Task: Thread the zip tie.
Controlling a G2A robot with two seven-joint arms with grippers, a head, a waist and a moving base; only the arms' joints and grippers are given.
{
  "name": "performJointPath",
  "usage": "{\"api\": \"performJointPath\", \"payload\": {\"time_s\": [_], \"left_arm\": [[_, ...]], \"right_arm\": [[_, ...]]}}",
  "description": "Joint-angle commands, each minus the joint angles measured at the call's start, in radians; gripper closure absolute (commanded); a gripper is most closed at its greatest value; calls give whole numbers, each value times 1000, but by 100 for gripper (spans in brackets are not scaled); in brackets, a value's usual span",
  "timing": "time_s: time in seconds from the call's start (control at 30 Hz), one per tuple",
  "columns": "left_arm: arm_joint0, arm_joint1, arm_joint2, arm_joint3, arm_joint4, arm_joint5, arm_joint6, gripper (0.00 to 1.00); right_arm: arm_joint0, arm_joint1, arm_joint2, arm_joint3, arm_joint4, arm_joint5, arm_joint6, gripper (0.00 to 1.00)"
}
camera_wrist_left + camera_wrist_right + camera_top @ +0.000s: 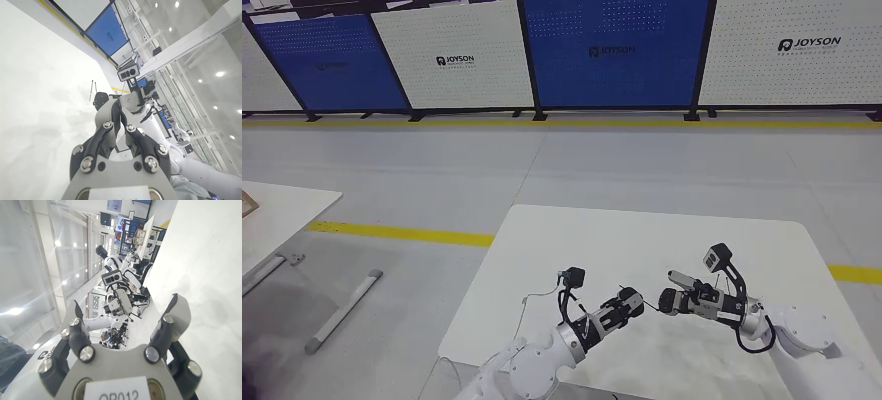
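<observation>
both arms hang low over the counter (642, 240), about midway between its left and right edges and somewhat toward the near edge. their wrists are turned in so the two grippers face each other, near but apart. the left gripper (119, 106) has its fingers (103, 117) drawn together, with a thin black zip tie pinched between the pads. the right gripper (125, 301) has its fingers (178, 306) spread wide, with nothing held. two thin black zip ties (91, 91) appear to lie loose on the counter just beside the right gripper, on the side toward the counter's right edge. whether one touches that gripper i cannot tell.

by my reading the threading has not started, and the pick-up is done. the next move calls for pinching the free end of the held tie, which is fiddly with so slim a strip. the open right gripper sits nearest and looks the likelier one to do it. after that the tail must meet a very small slot squarely. alignment between the wrists will matter more than force.

the counter is plain white and matte. beyond its far edge runs grey floor (572, 170) with a yellow line (402, 235). a second white counter (282, 205) stands past the left edge, with a grey bar (342, 312) on the floor near it. along the back is a row of blue and white perforated panels (617, 50).
</observation>
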Motion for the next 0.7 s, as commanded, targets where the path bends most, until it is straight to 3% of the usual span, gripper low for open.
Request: {"api": "performJointPath", "payload": {"time_s": [0.0,0.2,0.47,0.53,0.67], "left_arm": [[0,0,0,0,0,0,0,100],[0,0,0,2,3,3,0,100],[-39,-4,51,20,134,156,-2,100],[-41,-6,54,10,102,134,-7,100],[-41,-6,54,10,102,134,-7,100]], "right_arm": [[0,0,0,0,0,0,0,0],[0,0,0,0,0,0,0,0],[0,0,0,0,0,0,0,0],[0,0,0,0,0,0,0,0],[0,0,0,0,0,0,0,0]]}}
